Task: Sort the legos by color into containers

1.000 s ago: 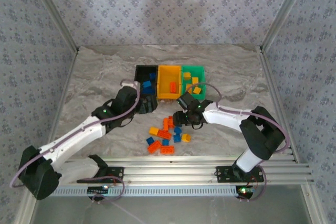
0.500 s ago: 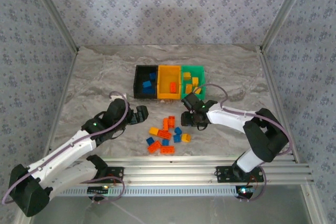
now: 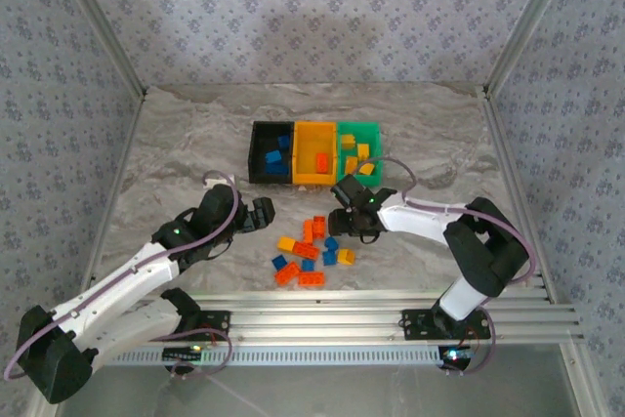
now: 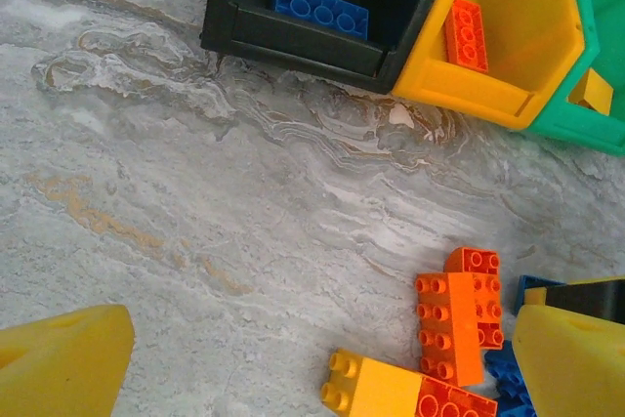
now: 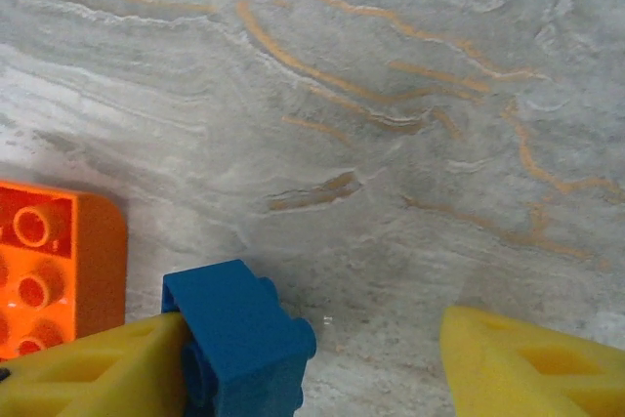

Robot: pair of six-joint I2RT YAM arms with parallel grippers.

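Lego [image 5: 239,344], blue, against left finger

no writing, label, brand, number or sign can be read anywhere: not on the legos [image 4: 449,324], not on the containers [image 4: 459,93], not on the marbled surface [image 4: 244,222], nor on the patterned walls [image 3: 293,7].

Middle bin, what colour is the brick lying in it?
The brick is orange, clearest in the left wrist view.
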